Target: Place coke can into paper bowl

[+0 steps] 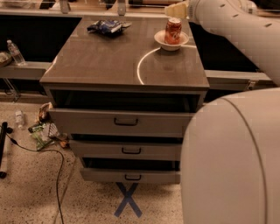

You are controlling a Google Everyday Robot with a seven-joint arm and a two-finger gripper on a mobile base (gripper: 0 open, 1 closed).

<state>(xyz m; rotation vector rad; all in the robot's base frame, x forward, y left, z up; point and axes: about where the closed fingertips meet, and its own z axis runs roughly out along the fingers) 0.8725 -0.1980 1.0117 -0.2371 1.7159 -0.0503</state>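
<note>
The coke can [173,30], red-orange with a silver top, stands upright inside the white paper bowl [162,42] at the far right of the grey cabinet top. My gripper [176,9] is above and just behind the can, at the top edge of the view, apart from it. My white arm [236,30] runs from the gripper down the right side of the view.
A dark blue snack bag [105,26] lies at the far left of the cabinet top [100,65]. The drawers [124,122] below stand pulled out. A water bottle [15,52] stands on the left ledge. Litter [43,129] and a cable [57,175] lie on the floor.
</note>
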